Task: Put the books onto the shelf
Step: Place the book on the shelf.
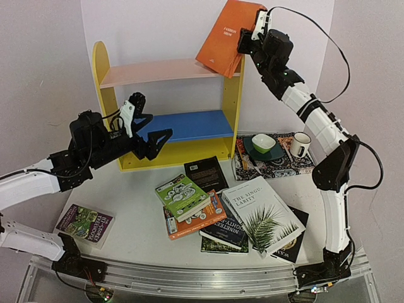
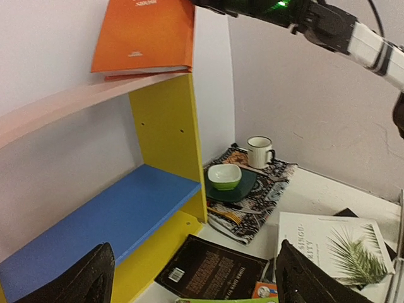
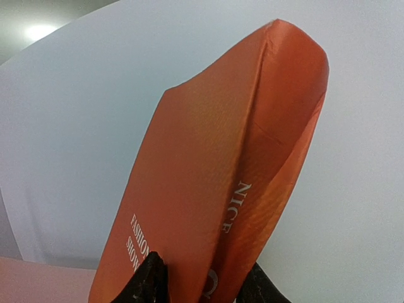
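Orange book [image 1: 224, 39] leaned on the shelf's [image 1: 99, 76] pink top board [image 1: 151, 71], upper corner clamped between my right jaws; left jaws gaped empty, remaining paperbacks [image 1: 257, 211] lying on the desk [image 1: 136, 218] beneath them.

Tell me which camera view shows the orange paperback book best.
The top external view: the whole orange paperback book shows, tilted on the pale pink top board. The left wrist view crops its top; the right wrist view shows only a close-up between the fingers.
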